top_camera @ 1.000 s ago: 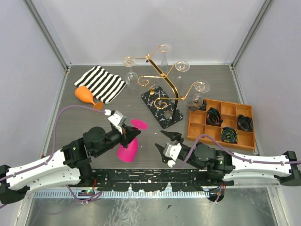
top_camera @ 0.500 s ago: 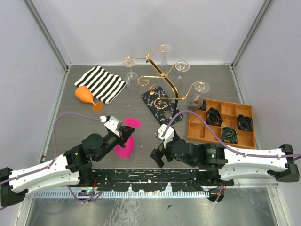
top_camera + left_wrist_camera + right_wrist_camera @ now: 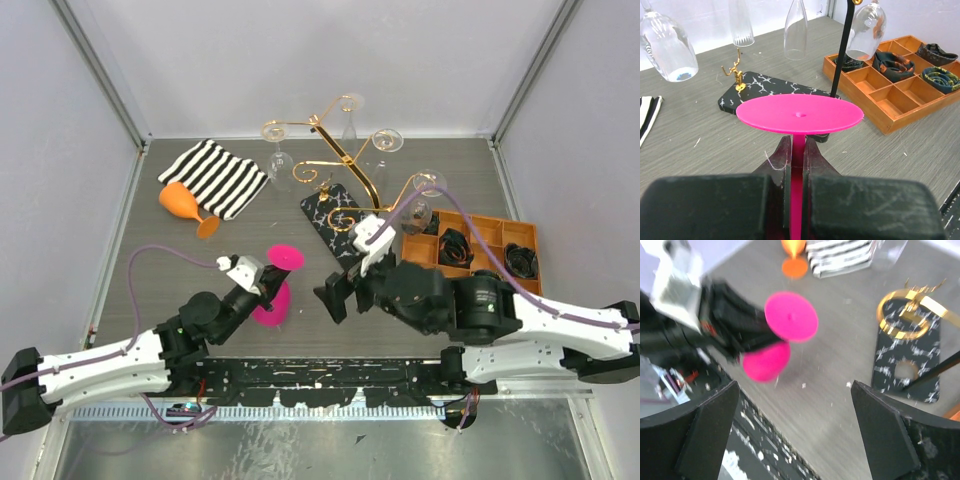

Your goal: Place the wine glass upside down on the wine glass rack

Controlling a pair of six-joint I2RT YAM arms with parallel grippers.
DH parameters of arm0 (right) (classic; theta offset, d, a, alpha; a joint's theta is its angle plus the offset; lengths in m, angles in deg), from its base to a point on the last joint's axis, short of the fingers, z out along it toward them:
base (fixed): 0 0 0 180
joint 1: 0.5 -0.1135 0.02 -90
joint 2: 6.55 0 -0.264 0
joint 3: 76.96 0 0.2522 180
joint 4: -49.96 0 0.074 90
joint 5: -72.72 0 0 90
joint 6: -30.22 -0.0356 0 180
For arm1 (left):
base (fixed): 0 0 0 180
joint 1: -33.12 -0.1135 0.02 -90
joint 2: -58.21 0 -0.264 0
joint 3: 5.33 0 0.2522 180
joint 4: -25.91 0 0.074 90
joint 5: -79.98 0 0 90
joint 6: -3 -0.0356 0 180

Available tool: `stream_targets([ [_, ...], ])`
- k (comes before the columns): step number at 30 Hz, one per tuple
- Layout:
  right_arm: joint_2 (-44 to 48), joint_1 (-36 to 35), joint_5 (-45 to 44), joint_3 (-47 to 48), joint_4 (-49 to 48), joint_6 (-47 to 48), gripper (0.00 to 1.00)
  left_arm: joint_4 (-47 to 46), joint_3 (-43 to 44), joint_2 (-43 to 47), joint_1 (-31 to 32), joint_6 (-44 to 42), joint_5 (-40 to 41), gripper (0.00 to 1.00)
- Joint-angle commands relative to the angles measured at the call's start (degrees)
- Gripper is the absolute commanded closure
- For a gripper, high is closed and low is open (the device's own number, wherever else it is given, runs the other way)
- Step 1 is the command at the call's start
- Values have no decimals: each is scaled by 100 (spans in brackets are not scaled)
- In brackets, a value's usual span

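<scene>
The left gripper (image 3: 796,153) is clenched on the thin stem of the pink wine glass (image 3: 800,114), just under its flat round foot. In the left wrist view both fingers press the stem from the two sides, with no gap. The foot points forward and up, toward the wine glass rack (image 3: 349,172), and the bowl hangs below the fingers. I think this hold on the stem is chosen so that the foot is free to slide into one of the curled gold arms and the bowl can hang under it. The glass is near the front edge of the table, left of the middle and close to the rack. I cannot tell whether its bowl touches the table. The rack stands on its black marbled base (image 3: 774,90) and already carries several clear glasses (image 3: 867,29) hanging with the bowl down. The right gripper (image 3: 336,293) has its jaws spread wide and holds nothing. It hovers between the pink glass and the rack base and faces the glass, perhaps to take it or to steady it. The orange compartment tray (image 3: 890,125) lies to the right of the rack.
</scene>
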Motion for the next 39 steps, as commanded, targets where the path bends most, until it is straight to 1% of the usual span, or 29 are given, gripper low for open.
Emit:
stream_targets([
  [1, -387, 124, -862, 1163, 25, 455, 0, -896, 71, -277, -1, -230, 145, 100],
  [3, -645, 473, -728, 1656, 162, 621, 0, -1152, 45, -427, -30, -306, 150, 100],
  [5, -868, 1296, 38, 2053, 280, 662, 0, -1322, 60, -573, -105, -318, 99, 100],
  [6, -954, 1939, 520, 2194, 296, 682, 0, -1378, 75, -631, -163, -304, 48, 100],
  [8, -1155, 2683, 1199, 2453, 382, 757, 0, -1512, 91, -740, -295, -255, -105, 100],
  [9, -1295, 2962, 1368, 2605, 464, 809, 0, -1585, 92, -779, -385, -218, -193, 100],
  [13, -1868, 3795, 1830, 3045, 668, 1015, 1, -1874, 100, -961, -878, -13, -756, 100],
  [19, -2431, 4743, 2250, 3150, 677, 1184, 10, -2383, 415, -1539, -1781, 297, -1748, 100],
  [24, -2797, 5311, 2961, 3034, 669, 1410, 17, -3006, 736, -2227, -2126, 362, -2421, 100],
  [25, -2850, 5384, 3033, 3003, 669, 1429, 19, -3076, 812, -2396, -2152, 365, -2528, 100],
  [28, -2915, 5597, 3288, 2865, 601, 1472, 30, -3238, 1020, -2711, -2192, 424, -2879, 100],
  [29, -2919, 5650, 3368, 2820, 580, 1471, 32, -3283, 1059, -2790, -2196, 438, -2942, 100],
  [35, -2882, 5725, 3819, 2557, 396, 1405, 39, -3470, 1208, -3067, -2202, 396, -2926, 100],
  [39, -2875, 5722, 3877, 2361, 300, 1328, 44, -3478, 1347, -3142, -2204, 312, -2920, 100],
])
